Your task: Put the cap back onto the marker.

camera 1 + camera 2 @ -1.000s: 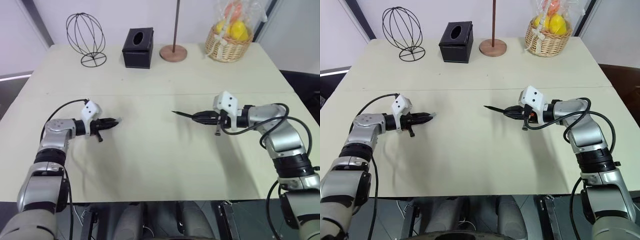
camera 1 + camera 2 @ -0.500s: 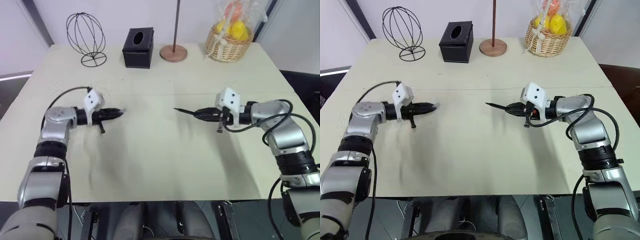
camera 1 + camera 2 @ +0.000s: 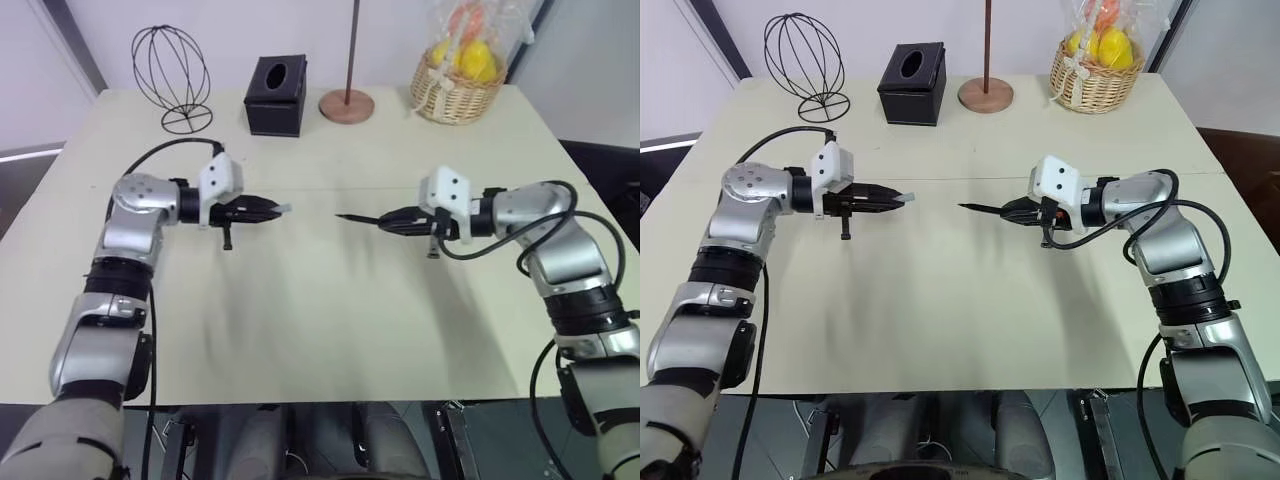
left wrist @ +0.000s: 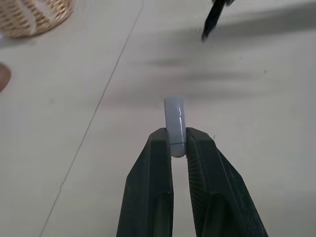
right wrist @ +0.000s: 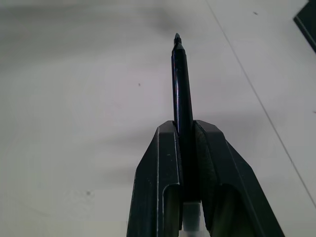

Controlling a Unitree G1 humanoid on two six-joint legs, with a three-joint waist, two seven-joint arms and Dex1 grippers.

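Above a pale table (image 3: 300, 320), the left gripper (image 3: 268, 209) and right gripper (image 3: 385, 220) are held level, tips facing, apparently for mating. From the left wrist, the cap (image 4: 175, 120) is seen pinched, mouth outward. From the right wrist, the marker (image 5: 180, 84) is seen clamped, tip forward.

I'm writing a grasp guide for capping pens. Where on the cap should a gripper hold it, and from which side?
Grip the cap by its closed back end, coming from behind along its length, as the left gripper does here. It is a short tube, so pinching just the rear leaves the front end sticking out towards the marker tip, which the right gripper holds.
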